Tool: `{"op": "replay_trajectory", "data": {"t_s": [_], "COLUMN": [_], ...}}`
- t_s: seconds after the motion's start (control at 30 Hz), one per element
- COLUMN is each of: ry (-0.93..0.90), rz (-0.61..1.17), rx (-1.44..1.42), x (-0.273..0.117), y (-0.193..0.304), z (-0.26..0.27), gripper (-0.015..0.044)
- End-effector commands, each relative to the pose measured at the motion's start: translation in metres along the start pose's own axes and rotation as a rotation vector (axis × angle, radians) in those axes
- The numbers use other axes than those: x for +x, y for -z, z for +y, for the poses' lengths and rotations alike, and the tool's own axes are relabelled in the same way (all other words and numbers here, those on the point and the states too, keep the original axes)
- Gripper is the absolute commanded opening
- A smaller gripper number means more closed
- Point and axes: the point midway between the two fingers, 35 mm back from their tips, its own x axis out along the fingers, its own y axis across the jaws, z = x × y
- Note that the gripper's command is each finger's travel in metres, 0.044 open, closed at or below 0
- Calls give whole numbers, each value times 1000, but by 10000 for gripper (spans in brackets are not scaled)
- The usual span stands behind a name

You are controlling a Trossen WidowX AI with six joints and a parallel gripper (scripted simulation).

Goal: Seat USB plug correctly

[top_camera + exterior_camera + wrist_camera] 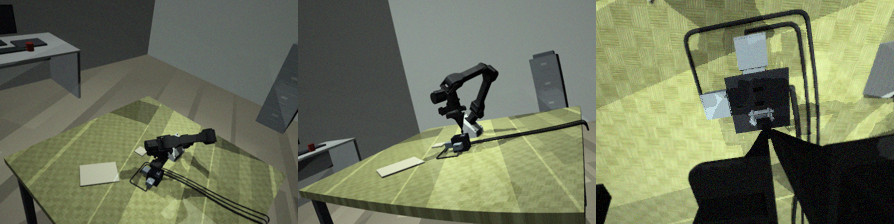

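Note:
The black power cube stands on the table. Its top face shows small dark slots and, near the fingers, a silvery bracket-like outline. My gripper points down at the edge of the top face, its fingertips nearly together and shut on the USB plug. The plug is very small and dark and mostly hidden by the tips; how deep it sits and which way round it is cannot be told. In the top view the arm hides the fingertips.
Two grey plugs stick out of the cube's sides. Black cables loop around it and run to the table edge. A large pale plate and a small one lie nearby.

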Motion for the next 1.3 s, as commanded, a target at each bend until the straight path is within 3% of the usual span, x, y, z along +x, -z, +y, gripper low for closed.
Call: {"op": "replay_trajectory", "data": {"t_s": [0.0,1.27], "ry": [-2,-2], "rz": [3,3], "rx": [6,6], "x": [1,5], "y": [0,0], "z": [0,0], "gripper": [0,0]}}
